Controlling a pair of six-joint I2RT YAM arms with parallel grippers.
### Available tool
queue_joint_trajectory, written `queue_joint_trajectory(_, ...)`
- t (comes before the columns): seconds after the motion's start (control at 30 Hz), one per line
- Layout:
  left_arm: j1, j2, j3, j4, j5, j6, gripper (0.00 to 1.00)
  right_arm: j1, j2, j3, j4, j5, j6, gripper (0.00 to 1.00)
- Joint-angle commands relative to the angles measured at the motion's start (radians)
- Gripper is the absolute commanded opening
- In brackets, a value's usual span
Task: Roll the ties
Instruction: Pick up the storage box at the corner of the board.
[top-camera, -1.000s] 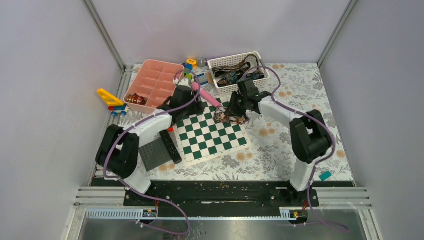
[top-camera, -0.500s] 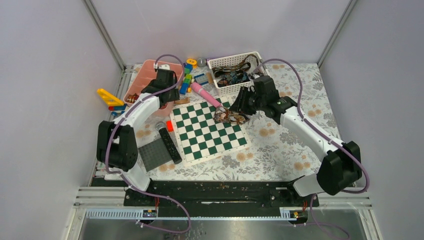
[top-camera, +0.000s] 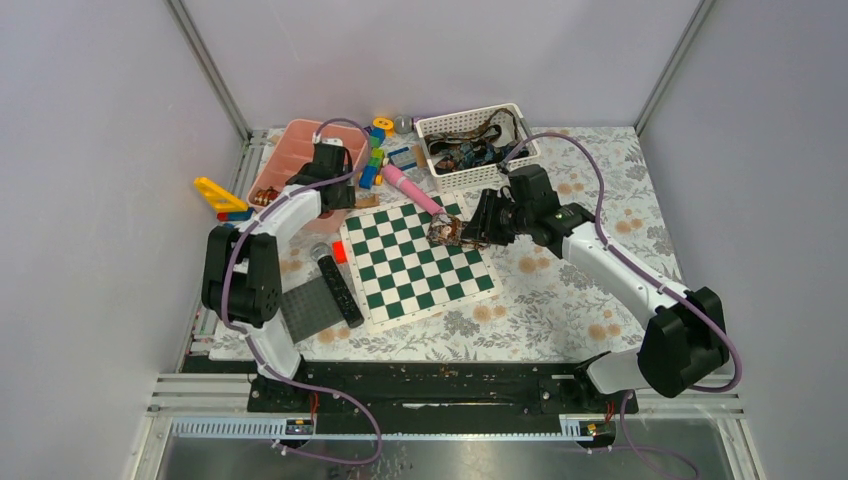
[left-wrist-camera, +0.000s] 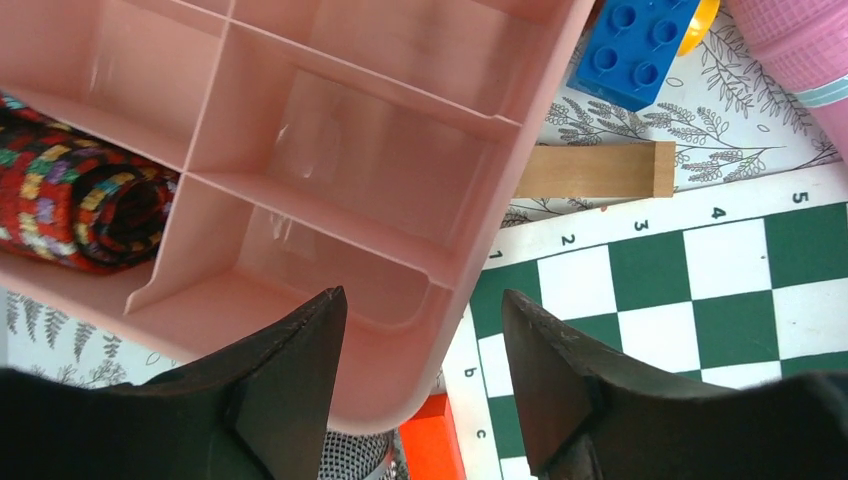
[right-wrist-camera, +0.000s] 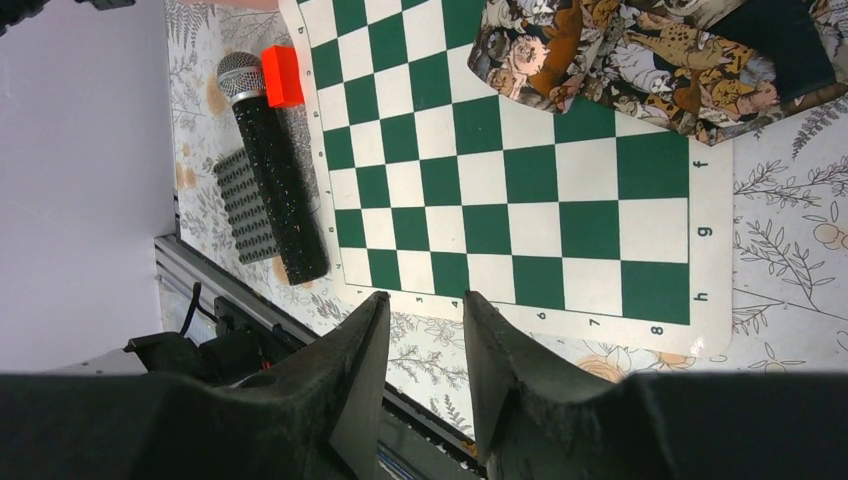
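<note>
so left fingers (left-wrist-camera: 305, 360) are open over the pink tray (left-wrist-camera: 400, 150), rolled tie (left-wrist-camera: 80, 200) sits inside it. right fingers (right-wrist-camera: 360, 350) slightly apart, empty, crumpled tie (right-wrist-camera: 640, 60) on the chessboard (right-wrist-camera: 520, 200) corner

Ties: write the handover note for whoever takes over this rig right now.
Left gripper: open, empty, over the corner of the pink tray next to the chessboard.
Right gripper: slightly open, empty, close to the crumpled tie at the chessboard's far right corner.
Done: one rolled tie sits in a tray compartment.
Left: roll the crumpled tie; more ties lie unrolled in the white basket.
</note>
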Motion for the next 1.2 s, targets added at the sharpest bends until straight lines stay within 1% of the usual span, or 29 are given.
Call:
queue_joint_trajectory(0.0, 0.001, 0.048, 0.037, 0.075, 0.024, 0.058, 0.6, 0.007, -0.033, -0.011, 0.015, -0.026, -0.001, 0.41)
queue_joint_trajectory(0.1, 0.001, 0.085, 0.075, 0.08, 0.035, 0.086, 0.58, 0.007, -0.034, -0.015, 0.014, -0.026, -0.001, 0.41)
queue_joint_trajectory(0.4, 0.001, 0.161, 0.147, 0.06, 0.063, 0.129, 0.46, 0.007, -0.031, -0.016, 0.019, -0.034, 0.013, 0.41)
queue_joint_trajectory(0.57, 0.001, 0.183, 0.173, 0.031, 0.072, 0.132, 0.3, 0.007, -0.032, -0.013, 0.019, -0.038, 0.016, 0.41)
queue_joint_trajectory(0.77, 0.001, 0.181, 0.17, 0.009, 0.076, 0.118, 0.13, 0.006, -0.04, -0.014, 0.017, -0.039, 0.016, 0.41)
queue_joint_trajectory(0.83, 0.001, 0.177, 0.165, 0.001, 0.075, 0.111, 0.06, 0.007, -0.039, -0.014, 0.017, -0.039, 0.015, 0.41)
queue_joint_trajectory(0.87, 0.001, 0.172, 0.162, -0.002, 0.072, 0.108, 0.0, 0.007, -0.04, -0.013, 0.017, -0.038, 0.016, 0.41)
queue_joint_trajectory(1.0, 0.001, 0.134, 0.138, -0.003, 0.042, 0.104, 0.0, 0.006, -0.039, -0.013, 0.016, -0.041, 0.016, 0.41)
queue_joint_trajectory(1.17, -0.005, 0.051, 0.129, -0.007, 0.013, 0.114, 0.0, 0.004, -0.059, 0.001, 0.002, -0.035, 0.008, 0.42)
